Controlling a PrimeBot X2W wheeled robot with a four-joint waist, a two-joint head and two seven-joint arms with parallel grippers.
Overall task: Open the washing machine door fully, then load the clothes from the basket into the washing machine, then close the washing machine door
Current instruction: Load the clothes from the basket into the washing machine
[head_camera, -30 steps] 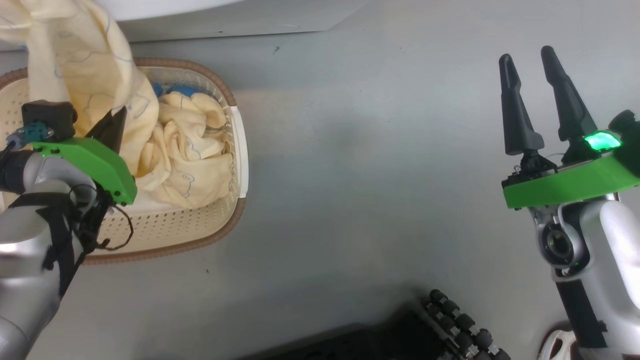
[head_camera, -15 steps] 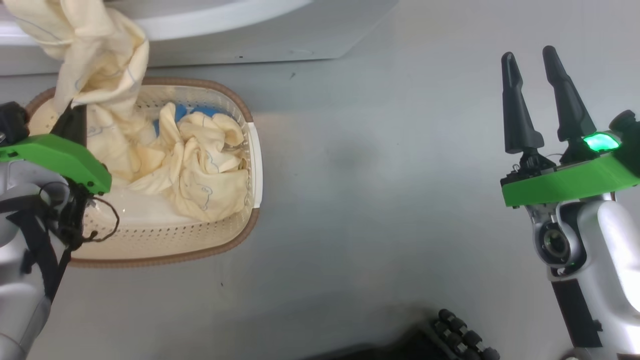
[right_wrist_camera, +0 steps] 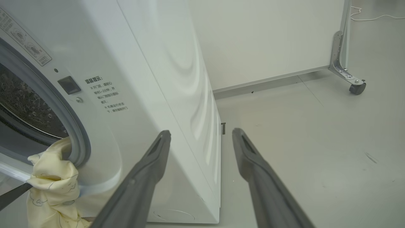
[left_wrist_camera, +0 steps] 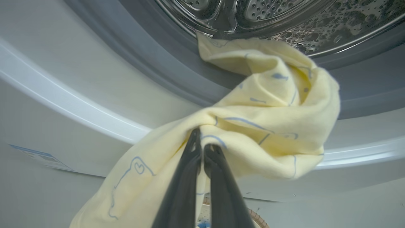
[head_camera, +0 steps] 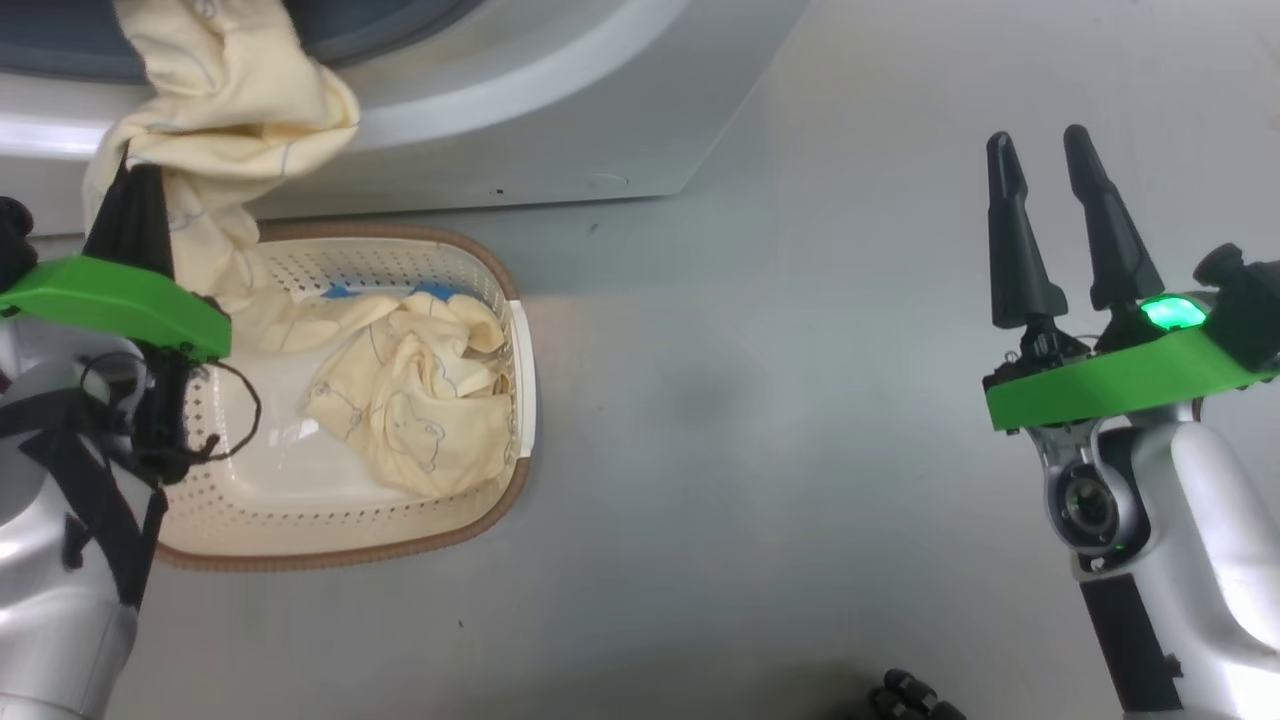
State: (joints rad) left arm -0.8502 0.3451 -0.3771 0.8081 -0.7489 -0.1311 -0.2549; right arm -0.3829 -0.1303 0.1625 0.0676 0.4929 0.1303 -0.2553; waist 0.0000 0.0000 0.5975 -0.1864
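L gripper [head_camera: 128,178] sits approx 9 o'clock in the head view, fingers pointing to 12, jaws pinched tight together on a fold of the yellow garment [head_camera: 235,110]. L forearm [head_camera: 45,590], pale w/ a green wrist plate, comes up from 8 o'clock. R gripper [head_camera: 1040,140] is out at 3 o'clock, fingers toward 12, jaws spread w/ a clear gap. R forearm [head_camera: 1215,540] rises from 5 o'clock.

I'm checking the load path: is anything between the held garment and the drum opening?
Nothing visible does. The left gripper is shut on the garment, whose upper end already lies across the grey gasket at the lip of the steel drum.
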